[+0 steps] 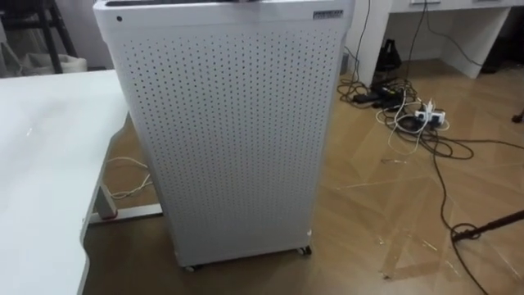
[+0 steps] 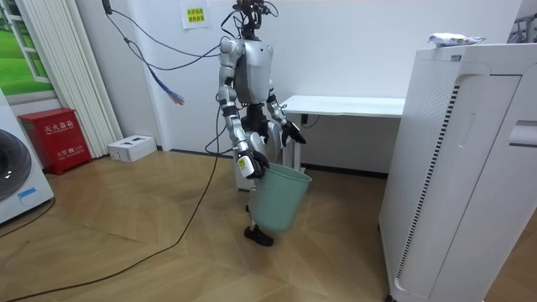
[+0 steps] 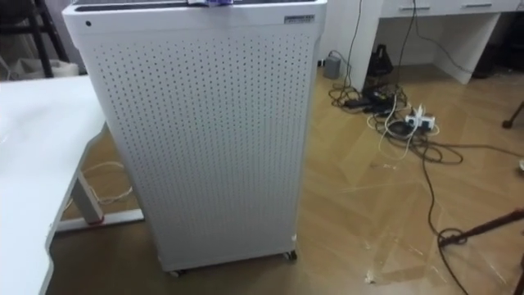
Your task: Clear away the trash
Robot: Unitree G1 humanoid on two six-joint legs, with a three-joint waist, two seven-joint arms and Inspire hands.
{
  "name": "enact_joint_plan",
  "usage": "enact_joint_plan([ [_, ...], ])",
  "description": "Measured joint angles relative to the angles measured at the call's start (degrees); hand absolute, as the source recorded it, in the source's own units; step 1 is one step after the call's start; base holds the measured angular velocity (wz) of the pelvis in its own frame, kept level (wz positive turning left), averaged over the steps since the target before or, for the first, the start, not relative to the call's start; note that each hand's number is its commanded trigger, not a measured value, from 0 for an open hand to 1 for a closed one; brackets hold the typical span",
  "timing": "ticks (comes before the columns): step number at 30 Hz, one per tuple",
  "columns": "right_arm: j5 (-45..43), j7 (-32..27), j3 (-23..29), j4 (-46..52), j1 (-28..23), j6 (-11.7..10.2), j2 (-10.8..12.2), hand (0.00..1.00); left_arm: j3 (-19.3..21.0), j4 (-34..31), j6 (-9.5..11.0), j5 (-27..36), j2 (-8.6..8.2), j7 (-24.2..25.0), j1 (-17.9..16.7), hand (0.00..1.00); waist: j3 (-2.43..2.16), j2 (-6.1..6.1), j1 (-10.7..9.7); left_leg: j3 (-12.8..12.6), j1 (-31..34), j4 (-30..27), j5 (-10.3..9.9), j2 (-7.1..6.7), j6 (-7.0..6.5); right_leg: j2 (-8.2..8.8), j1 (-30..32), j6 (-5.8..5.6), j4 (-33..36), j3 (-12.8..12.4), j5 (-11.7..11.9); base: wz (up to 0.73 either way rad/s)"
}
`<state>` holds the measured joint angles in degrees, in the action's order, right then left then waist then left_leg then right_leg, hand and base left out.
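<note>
The right hand (image 2: 252,162) grips the green bin (image 2: 281,197), mid frame; the left hand (image 2: 290,132) is open. The garbage (image 2: 453,39) lies atop the tall unit (image 2: 453,168), upper right; I think a reach may push it off.

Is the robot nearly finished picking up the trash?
Just starting, it seems. Done: the right hand grips the green bin by its rim; I cannot see inside it. In hand: the bin alone, the left hand carries nothing. Left: a wrapper-like thing lies atop the white unit before the robot, not yet picked.
</note>
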<state>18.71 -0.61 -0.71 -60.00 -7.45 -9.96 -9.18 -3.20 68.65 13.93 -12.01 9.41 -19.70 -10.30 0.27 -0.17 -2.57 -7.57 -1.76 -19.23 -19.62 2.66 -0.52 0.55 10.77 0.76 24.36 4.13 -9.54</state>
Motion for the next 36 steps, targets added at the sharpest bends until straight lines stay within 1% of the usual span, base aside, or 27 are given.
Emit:
enact_joint_plan([
  [2,1.58,-0.41,0.07,-0.05,0.0,-0.06,0.01,1.0,-0.29,-0.09,-0.19,0.0,-0.09,0.19,-0.03,0.0,0.31,0.58,0.39,0.63,0.62,-1.03,-0.68,0.59,-0.39,0.34,1.52,-0.27,2.34,1.99,0.33,-0.09],
  [3,1.81,-0.61,0.69,-0.33,0.46,-0.17,-0.03,1.0,-0.26,-0.08,-0.35,-0.23,-0.46,0.22,-0.13,0.0,0.58,1.43,0.33,3.52,0.38,-1.73,-1.33,0.71,-0.85,0.33,4.17,-1.3,5.15,1.98,-0.07,-0.17],
  [4,1.79,-0.69,0.98,-0.61,0.71,-0.2,-0.04,1.0,-0.22,-0.13,-0.42,-0.47,-0.55,0.19,-0.44,0.0,0.55,1.61,0.31,5.01,0.17,-1.56,-1.44,0.7,-0.95,-0.05,4.92,-1.68,4.34,1.54,-0.31,-0.16],
  [5,1.75,-0.65,1.15,-0.69,0.82,-0.35,-0.02,1.0,-0.15,-0.08,-0.59,-1.19,-0.21,0.16,-0.91,0.0,0.42,1.97,0.02,7.04,-0.22,-1.04,-1.63,0.72,-0.77,-0.45,6.08,-1.83,0.1,0.52,0.36,0.0],
  [6,2.04,-0.53,1.15,-0.68,0.38,-0.67,-0.01,1.0,-0.16,-0.02,-1.08,-1.21,0.36,0.1,-1.26,0.0,0.51,1.78,-0.43,8.43,-1.1,-0.41,-1.91,0.8,-0.32,-0.3,6.34,-1.65,-4.43,0.63,2.43,0.28],
  [7,2.79,-0.75,1.53,-0.69,-0.36,-0.75,0.0,1.0,-0.15,-0.03,-1.74,-1.17,0.59,-0.18,-1.56,0.0,0.28,1.81,-1.04,9.48,-1.85,-0.32,-2.63,1.25,0.38,0.48,5.52,-1.19,-4.87,2.02,4.18,0.44],
  [9,2.81,-1.28,2.51,-1.29,-0.93,-0.74,-0.07,1.0,-0.15,-0.07,-2.51,-1.16,0.62,-0.38,-1.73,0.0,-0.07,1.84,-1.41,9.9,-2.79,-0.33,-3.55,2.09,1.77,0.21,4.8,-0.11,-2.9,4.46,4.8,0.48],
  [10,2.81,-1.28,2.74,-1.42,-0.89,-0.73,-0.08,1.0,-0.16,-0.07,-2.78,-1.11,0.54,-0.37,-1.67,0.0,-0.06,1.98,-1.56,9.78,-3.08,-0.37,-3.79,2.69,2.22,-0.15,4.83,0.32,-1.66,5.04,3.97,0.43],
  [12,3.05,-1.29,3.23,-2.37,-0.42,-0.51,-0.11,1.0,0.05,0.01,-3.19,-1.08,0.39,0.3,-1.71,0.0,-0.04,2.48,-1.45,9.09,-4.27,-1.35,-4.52,5.05,3.61,-1.42,4.43,2.0,1.67,6.86,0.27,0.28],
  [13,3.01,-1.29,3.18,-2.35,-0.36,-0.32,0.02,1.0,0.76,-0.13,-3.66,-1.13,0.42,0.39,-1.97,0.0,-0.09,2.26,-0.86,8.8,-4.19,-4.07,-4.62,5.87,3.79,-1.97,3.92,2.62,3.1,7.02,-1.69,0.09],
  [14,2.99,-1.25,3.14,-2.34,-0.45,-0.25,0.05,1.0,1.12,-0.24,-3.92,-1.13,0.43,0.39,-1.98,0.0,-0.19,2.09,-0.43,8.52,-3.59,-6.62,-4.57,6.23,3.88,-2.24,3.7,3.03,3.69,7.05,-2.37,-0.04],
  [15,2.8,-1.17,3.11,-2.24,-0.62,-0.14,0.03,1.0,1.56,-0.79,-4.26,-1.11,0.4,0.38,-2.2,0.0,-0.11,1.78,0.16,8.34,-1.42,-13.31,-4.13,7.52,4.6,-2.99,2.59,3.77,4.1,7.29,-3.62,-0.07],
  [16,2.31,-1.01,2.92,-2.15,-0.4,-0.15,0.03,1.0,1.66,-1.16,-4.48,-1.14,0.4,0.35,-2.52,0.0,-0.13,1.96,0.25,8.55,-0.18,-17.04,-3.48,8.23,5.38,-3.46,1.9,4.26,4.22,7.67,-4.14,-0.12],
  [17,1.78,-0.66,2.04,-2.15,-0.27,-0.15,0.03,1.0,1.69,-1.48,-5.1,-1.11,0.39,0.32,-2.94,0.0,0.01,1.51,0.75,8.71,2.68,-24.59,-0.88,9.41,5.51,-4.36,0.72,5.39,4.6,8.03,-5.15,-0.1],
  [18,1.55,-0.3,1.46,-2.25,-0.36,-0.16,0.25,1.0,1.85,-1.49,-5.44,-1.14,0.39,0.32,-3.02,0.0,0.11,1.33,0.91,9.54,5.03,-30.88,3.36,10.09,5.42,-5.11,-1.11,6.19,4.38,8.21,-6.19,-0.05],
  [20,1.5,-0.44,0.13,-2.52,-0.67,-0.04,0.22,1.0,1.79,-1.61,-5.78,-1.14,0.32,0.28,-2.77,0.0,0.44,0.4,0.99,10.03,8.06,-37.51,8.56,10.27,5.14,-5.34,-4.03,6.94,3.47,8.62,-7.59,0.2],
  [22,1.52,-0.7,-0.5,-3.04,-0.44,0.01,-0.1,1.0,1.43,-1.64,-5.97,-1.14,0.21,0.26,-2.04,0.0,0.55,-0.13,0.92,9.16,12.58,-40.27,7.43,9.25,4.22,-5.23,-6.01,7.24,2.41,8.83,-8.48,0.2],
  [23,1.3,-0.73,-0.87,-3.02,-0.41,0.0,-0.13,1.0,1.33,-2.38,-5.99,-1.44,0.21,0.13,-1.92,0.0,0.54,-0.33,1.24,8.82,15.24,-38.72,5.76,7.65,4.19,-5.16,-7.32,7.42,1.12,8.95,-8.6,0.0],
  [24,0.87,-0.95,-1.38,-2.93,-0.3,0.0,-0.12,1.0,1.33,-3.57,-5.97,-2.12,0.24,-0.15,-1.77,0.0,0.57,-0.6,1.45,8.06,17.39,-35.11,3.69,6.36,4.48,-5.0,-8.37,7.39,0.05,8.8,-8.68,0.0],
  [25,0.72,-1.16,-1.84,-2.88,-0.23,0.0,-0.13,1.0,1.32,-4.11,-5.9,-2.25,0.27,-0.31,-1.87,0.0,0.59,-0.83,1.43,7.61,18.22,-32.51,3.0,5.63,4.6,-4.73,-8.68,7.34,-0.32,8.75,-8.84,0.0],
  [26,0.67,-1.33,-2.59,-2.86,-0.19,0.0,-0.14,1.0,1.24,-4.73,-5.81,-2.7,0.22,-1.0,-1.73,0.0,0.57,-1.2,1.45,6.79,19.31,-25.88,2.79,4.44,4.72,-4.35,-9.16,7.13,-1.41,8.68,-8.95,0.0],
  [27,0.13,-1.33,-2.87,-2.86,-0.11,0.04,-0.14,1.0,1.26,-4.7,-5.55,-3.46,0.27,-1.63,-1.49,0.0,0.69,-1.46,1.59,5.57,19.83,-18.75,3.2,3.83,4.74,-4.07,-10.14,6.9,-2.44,8.64,-9.07,0.06],
  [28,-0.28,-1.32,-3.13,-2.84,-0.07,0.04,-0.24,1.0,1.26,-4.82,-5.2,-3.89,0.31,-2.25,-1.44,0.0,0.79,-1.7,1.45,4.43,20.07,-13.6,5.6,3.24,3.23,-3.7,-11.01,6.56,-3.26,8.86,-9.26,0.0],
  [29,-0.43,-1.3,-3.25,-2.85,-0.2,0.03,-0.23,1.0,1.26,-5.13,-5.09,-3.89,0.34,-2.44,-1.57,0.0,0.66,-1.83,1.49,4.3,19.97,-12.69,7.32,2.47,2.84,-3.49,-11.48,6.29,-3.74,8.97,-9.4,0.04],
  [30,-1.08,-1.32,-3.72,-2.84,-0.23,0.02,-0.16,1.0,1.3,-5.55,-4.81,-3.9,0.49,-2.83,-2.05,0.0,0.51,-2.06,1.46,4.29,18.7,-11.93,7.75,1.4,2.08,-2.71,-12.93,5.63,-4.53,9.68,-9.75,0.19],
  [31,-1.16,-1.25,-3.68,-2.86,-0.42,0.0,-0.14,1.0,1.26,-5.81,-4.58,-3.86,0.54,-3.35,-1.92,0.0,0.75,-2.55,1.12,4.41,17.57,-10.97,7.76,0.31,1.75,-2.1,-14.11,5.19,-5.71,10.28,-9.67,0.25],
  [36,-3.42,-1.2,-3.01,-2.97,-0.64,-0.03,-0.13,1.0,1.27,-6.34,-2.12,-6.31,0.52,-4.5,-0.71,0.0,0.33,-2.88,1.31,5.35,15.14,-7.96,7.47,-2.4,1.03,-0.4,-16.75,4.03,-7.94,11.77,-9.13,0.24],
])
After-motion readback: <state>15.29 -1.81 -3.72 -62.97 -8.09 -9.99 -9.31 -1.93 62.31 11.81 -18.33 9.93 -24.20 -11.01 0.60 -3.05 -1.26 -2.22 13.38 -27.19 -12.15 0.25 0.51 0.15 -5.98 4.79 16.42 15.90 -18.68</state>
